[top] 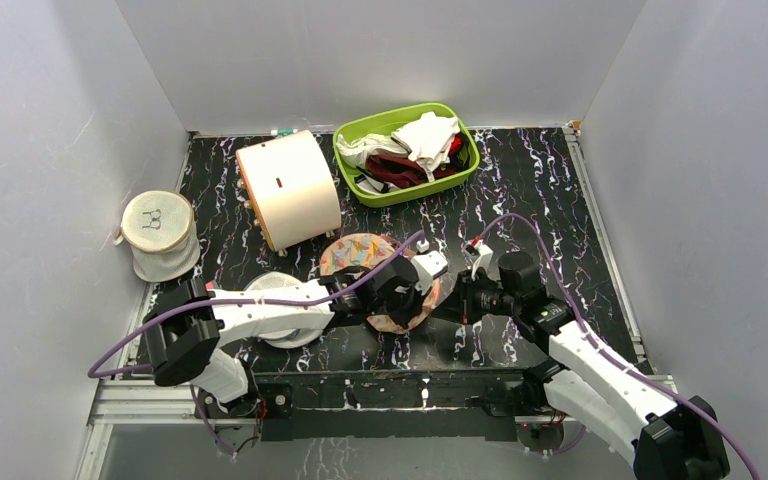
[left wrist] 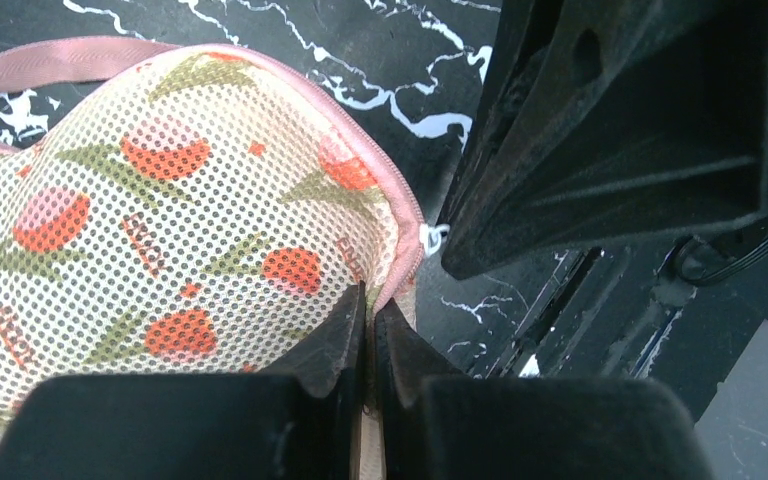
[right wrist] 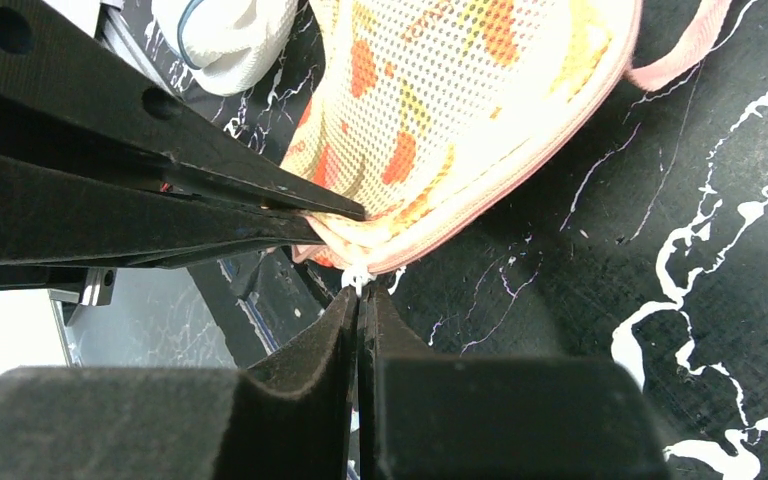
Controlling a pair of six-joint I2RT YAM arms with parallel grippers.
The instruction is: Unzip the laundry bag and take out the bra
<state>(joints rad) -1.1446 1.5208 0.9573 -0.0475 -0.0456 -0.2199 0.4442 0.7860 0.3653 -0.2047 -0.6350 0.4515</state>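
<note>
The laundry bag (left wrist: 160, 220) is laid zipped between the arms; the bra is not seen. Its edging is pinched by the closed left gripper (left wrist: 368, 310), and if that hold is lost the bag is dragged, not opened. The white zip pull (right wrist: 358, 275), seemingly clamped by the closed right gripper (right wrist: 360, 300), can be slipped by a skewed tug.

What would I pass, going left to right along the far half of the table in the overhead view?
small white mesh bag → large cream cylinder bag → green basket heaped with clothes
</note>
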